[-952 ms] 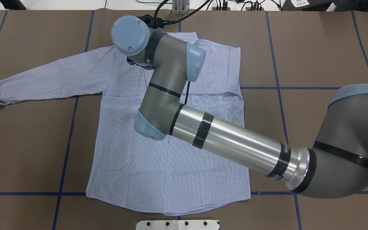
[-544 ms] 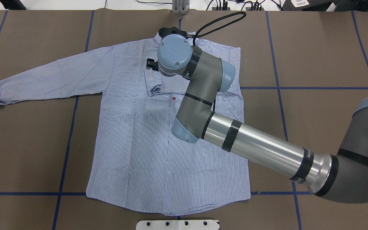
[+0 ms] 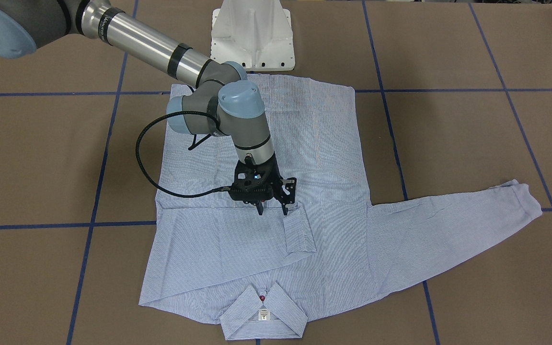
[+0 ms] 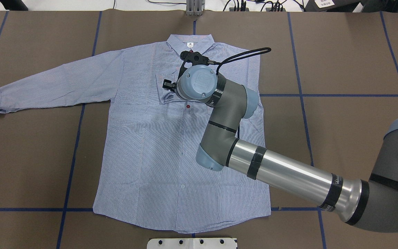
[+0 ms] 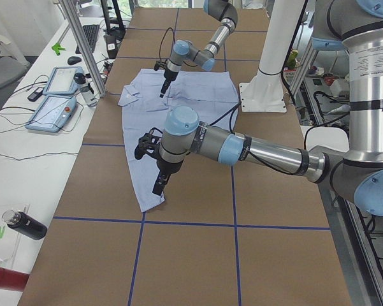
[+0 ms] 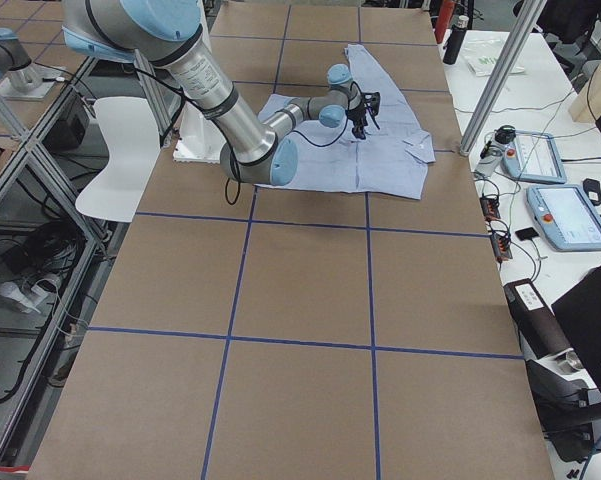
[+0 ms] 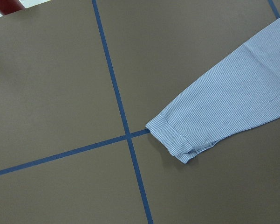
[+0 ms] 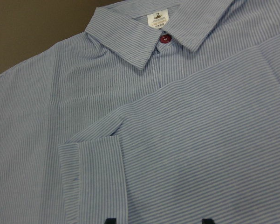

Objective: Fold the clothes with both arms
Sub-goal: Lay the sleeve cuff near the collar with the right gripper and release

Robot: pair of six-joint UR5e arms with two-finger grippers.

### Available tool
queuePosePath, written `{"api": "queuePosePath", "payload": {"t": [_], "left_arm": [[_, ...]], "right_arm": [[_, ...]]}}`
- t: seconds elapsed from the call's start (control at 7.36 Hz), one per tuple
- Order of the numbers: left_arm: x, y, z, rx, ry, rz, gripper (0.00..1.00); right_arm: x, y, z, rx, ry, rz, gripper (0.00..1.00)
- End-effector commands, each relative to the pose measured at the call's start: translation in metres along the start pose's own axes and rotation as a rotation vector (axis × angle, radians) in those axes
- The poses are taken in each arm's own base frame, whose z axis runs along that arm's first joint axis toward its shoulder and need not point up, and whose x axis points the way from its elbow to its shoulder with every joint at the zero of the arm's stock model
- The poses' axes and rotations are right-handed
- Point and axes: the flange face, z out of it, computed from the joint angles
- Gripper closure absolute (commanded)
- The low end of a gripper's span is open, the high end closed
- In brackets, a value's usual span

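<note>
Centrally, right gripper point(image 3: 272, 210) parted and empty over shirt point(image 3: 324, 143) chest; left gripper point(image 5: 158, 187), opening cannot be told

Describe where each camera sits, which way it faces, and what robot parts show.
Front-facing: across the table, facing the robot; right gripper over shirt.
Overhead: behind the robot, looking down; right arm.
Left: table end; left arm near.
Right: opposite end; right arm near.
Left wrist: down on cuff; no robot.
Right wrist: down on collar; fingertips.
Front-facing and overhead share the shirt.
</note>
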Motion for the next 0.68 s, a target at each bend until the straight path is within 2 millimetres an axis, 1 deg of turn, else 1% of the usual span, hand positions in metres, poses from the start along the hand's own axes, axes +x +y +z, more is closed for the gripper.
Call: {"api": "queuePosePath", "payload": {"t": [0.0, 0.14, 0.41, 0.54], "left_arm": [[0.0003, -0.0001, -0.0001, 0.000, 0.000, 0.002, 0.00], [-0.0002, 0.0000, -0.0005, 0.001, 0.000, 0.001, 0.00], [0.0003, -0.0001, -0.0001, 0.000, 0.000, 0.002, 0.00], [0.0003, -0.0001, -0.0001, 0.000, 0.000, 0.002, 0.00]], "right_arm": [[-0.0222, 0.0053, 0.0033, 0.015, 0.002, 0.045, 0.45], [-0.0206, 0.0062, 0.0062, 0.030, 0.009, 0.044, 0.48], [-0.0203, 0.0053, 0.0106, 0.061, 0.023, 0.042, 0.50], [-0.0298, 0.0037, 0.0127, 0.068, 0.026, 0.043, 0.50]]}}
